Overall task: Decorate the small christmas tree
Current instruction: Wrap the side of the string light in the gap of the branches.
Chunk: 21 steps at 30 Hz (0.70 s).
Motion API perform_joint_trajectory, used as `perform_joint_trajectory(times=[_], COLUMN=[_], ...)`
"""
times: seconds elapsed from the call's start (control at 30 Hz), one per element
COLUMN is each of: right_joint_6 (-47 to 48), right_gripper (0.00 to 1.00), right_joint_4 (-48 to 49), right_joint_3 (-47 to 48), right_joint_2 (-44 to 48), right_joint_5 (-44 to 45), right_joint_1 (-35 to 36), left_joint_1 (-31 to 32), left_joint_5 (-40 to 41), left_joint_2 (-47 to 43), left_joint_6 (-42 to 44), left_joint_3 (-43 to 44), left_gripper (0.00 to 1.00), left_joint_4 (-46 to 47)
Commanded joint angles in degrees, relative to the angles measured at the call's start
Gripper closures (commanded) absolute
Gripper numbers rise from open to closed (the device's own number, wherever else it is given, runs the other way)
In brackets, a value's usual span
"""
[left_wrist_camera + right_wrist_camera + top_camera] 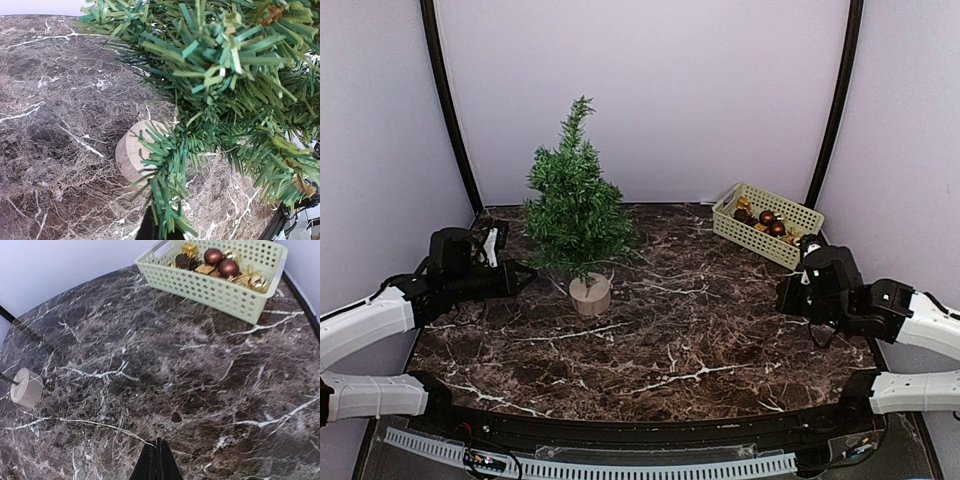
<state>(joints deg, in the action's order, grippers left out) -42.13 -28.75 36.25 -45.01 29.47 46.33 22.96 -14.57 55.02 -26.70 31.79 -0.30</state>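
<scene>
The small christmas tree point(575, 205) stands upright on its pale wooden stump point(590, 295) at the back left of the marble table. My left gripper point(528, 277) is at the tree's lower left side. In the left wrist view its dark fingertips point(150, 227) are shut, with a lower branch tip point(167, 190) hanging over them. My right gripper point(783, 293) hovers at the right, shut on the end of a thin pale wire point(100, 425) that trails left over the table toward the stump point(26, 386).
A pale green basket point(750, 240) at the back right holds brown and gold ornaments point(220, 262). Dark curved frame posts rise at both back corners. The table's near edge carries a black rail and a white cable strip.
</scene>
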Motion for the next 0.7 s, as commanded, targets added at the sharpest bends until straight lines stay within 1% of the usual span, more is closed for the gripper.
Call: perform_joint_trajectory(times=[0.0,0.1,0.23,0.37,0.43,0.5,0.57,0.6,0.63,0.67], right_joint_6=[-1.77,-0.02,2.30,1.13,-0.51,-2.00,-2.94,-3.22,-3.34,-3.20], right_gripper=[1.00,1.00,1.00,1.00,1.00,1.00,1.00,1.00,1.00,1.00], right_joint_4=[11.71,14.90,15.81,20.70,24.67,28.25,30.87,31.09,31.12,30.95], right_joint_3=[-3.36,-2.57,-0.41,-1.79,-3.61,-5.29,-5.63,-5.40,-4.99,-4.53], right_joint_2=[-1.54,-3.04,-7.70,-13.37,-16.08,-18.88,-22.58,-24.29,-25.79,-27.18], right_joint_5=[-9.16,-10.37,-12.33,-18.05,-20.93,-23.64,-25.09,-25.18,-25.25,-25.25], right_joint_1=[-0.34,-0.36,-0.36,0.08,1.13,2.55,4.69,6.01,7.31,8.62], left_joint_1=[-0.80,-1.08,-1.58,-2.64,-3.33,-3.77,-3.87,-3.88,-3.89,-3.89], left_joint_5=[0.45,0.34,0.10,-0.17,-0.30,-0.32,-0.30,-0.12,0.44,1.32], left_joint_2=[-0.69,0.28,2.24,3.74,4.33,4.26,3.25,2.08,0.63,-0.17], left_joint_6=[0.36,1.18,2.60,4.27,4.89,5.24,5.64,5.75,6.06,6.51], left_joint_3=[0.78,1.74,4.21,6.66,8.10,8.79,8.92,8.87,8.76,8.79], left_gripper=[1.00,1.00,1.00,1.00,0.97,0.87,0.72,0.67,0.57,0.52], left_joint_4=[-0.97,-0.85,-0.81,-0.47,-0.83,-1.83,-3.26,-4.64,-6.50,-7.80])
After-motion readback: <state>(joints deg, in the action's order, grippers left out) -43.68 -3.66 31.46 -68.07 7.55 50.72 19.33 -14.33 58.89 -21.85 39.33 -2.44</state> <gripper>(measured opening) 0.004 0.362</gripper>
